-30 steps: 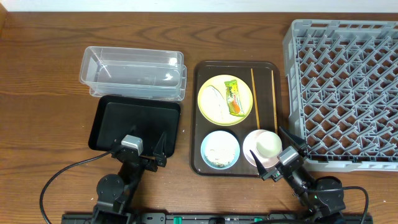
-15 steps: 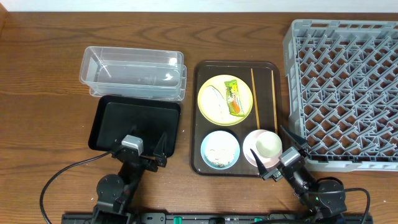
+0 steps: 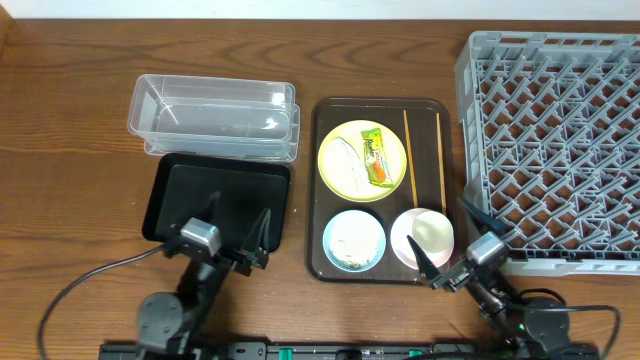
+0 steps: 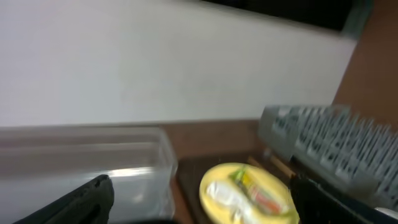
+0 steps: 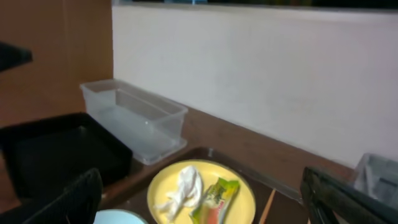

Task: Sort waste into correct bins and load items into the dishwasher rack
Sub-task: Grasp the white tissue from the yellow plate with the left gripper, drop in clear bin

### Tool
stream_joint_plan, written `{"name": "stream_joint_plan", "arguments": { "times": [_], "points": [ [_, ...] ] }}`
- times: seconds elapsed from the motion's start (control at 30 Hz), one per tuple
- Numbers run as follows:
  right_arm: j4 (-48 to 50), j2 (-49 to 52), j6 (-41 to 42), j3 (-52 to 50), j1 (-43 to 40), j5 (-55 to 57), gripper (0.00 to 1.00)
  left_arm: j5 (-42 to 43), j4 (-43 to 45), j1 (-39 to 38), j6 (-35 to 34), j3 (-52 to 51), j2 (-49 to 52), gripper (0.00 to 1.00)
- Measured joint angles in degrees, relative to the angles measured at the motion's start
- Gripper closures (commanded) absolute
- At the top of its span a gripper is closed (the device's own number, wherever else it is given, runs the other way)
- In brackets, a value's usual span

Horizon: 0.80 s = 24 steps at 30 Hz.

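Both arms have nudged since a second ago: the left gripper [image 3: 235, 215] has slid a touch to its own left, and the right gripper [image 3: 441, 228] has drifted slightly right, toward the grey rack [image 3: 550, 140]. Nothing else has budged. The green-and-orange wrapper [image 3: 376, 158] and the white crumpled scrap [image 3: 344, 155] lie side by side on the yellow plate [image 3: 350, 186], straight ahead of the right fingers and centred between them in the right wrist view. Two chopsticks [image 3: 409, 155] lie just right of the plate. The white cup [image 3: 433, 233] stands in the pinkish-white bowl [image 3: 402, 240], right by the right fingertips from above; can't tell if anything touches. The light-blue bowl [image 3: 330, 240], with whitish stuff inside, is just left of those fingers. All of that sits on the brown serving tray [image 3: 320, 190]. Left fingers hang over the near end of the black tray [image 3: 215, 185], with the clear tub [image 3: 140, 105] beyond them. Both pairs of fingers are spread wide, holding nothing.
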Motion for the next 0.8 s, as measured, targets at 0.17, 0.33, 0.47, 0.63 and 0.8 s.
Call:
{"name": "stream_joint_plan", "arguments": {
  "times": [0.17, 0.33, 0.47, 0.63, 0.8],
  "points": [
    [-13.9, 8.4, 2.3, 15.3, 0.0, 2.4, 0.01, 2.1, -12.5, 0.0, -0.3, 17.0, 12.4, 0.07],
    [-28.9, 22.8, 3.2, 33.8, 0.0, 6.3, 0.01, 8.4, -30.0, 0.0, -1.0, 35.8, 32.7, 0.07],
    [-34.5, 32.8, 3.3, 44.5, -0.1, 5.6, 0.01, 13.1, -42.2, 0.0, -1.2, 49.4, 47.2, 0.07],
    [-39.8, 39.7, 3.4, 49.7, -0.1, -2.6, 0.01, 23.1, -43.0, 0.0, -2.6, 58.6, 58.1, 0.07],
    [-43.5, 42.3, 7.9, 50.5, -1.5, -3.8, 0.01, 30.1, -39.8, -0.9, -5.0, 59.6, 62.8, 0.09]
  ]
}}
